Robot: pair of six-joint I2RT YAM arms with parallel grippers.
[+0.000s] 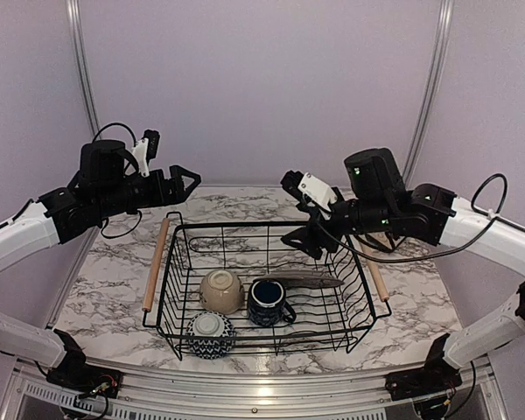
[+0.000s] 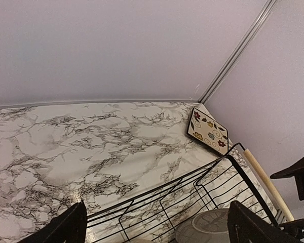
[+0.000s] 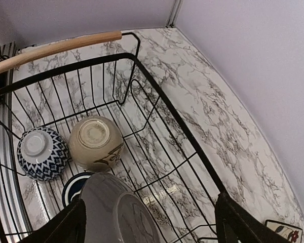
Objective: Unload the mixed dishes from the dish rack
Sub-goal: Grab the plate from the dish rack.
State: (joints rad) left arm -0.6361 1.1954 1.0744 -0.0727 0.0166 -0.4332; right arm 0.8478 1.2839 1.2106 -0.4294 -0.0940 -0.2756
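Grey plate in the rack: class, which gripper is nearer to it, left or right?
Right. The right gripper hangs open above the grey plate; the left gripper hovers beyond the far left corner of the dish rack, well away.

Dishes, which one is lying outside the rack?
The square floral plate, flat on the table at the far corner; the others are inside the wire rack.

No legible text, label, brand, number or sign found in any of the three views. Decoration noted: painted flower motifs on the square cream floral plate [image 2: 209,130], a dark painted motif on the beige bowl and a geometric diamond pattern on the small blue-and-white patterned bowl [image 3: 40,153]. No lettering made out on any of them.
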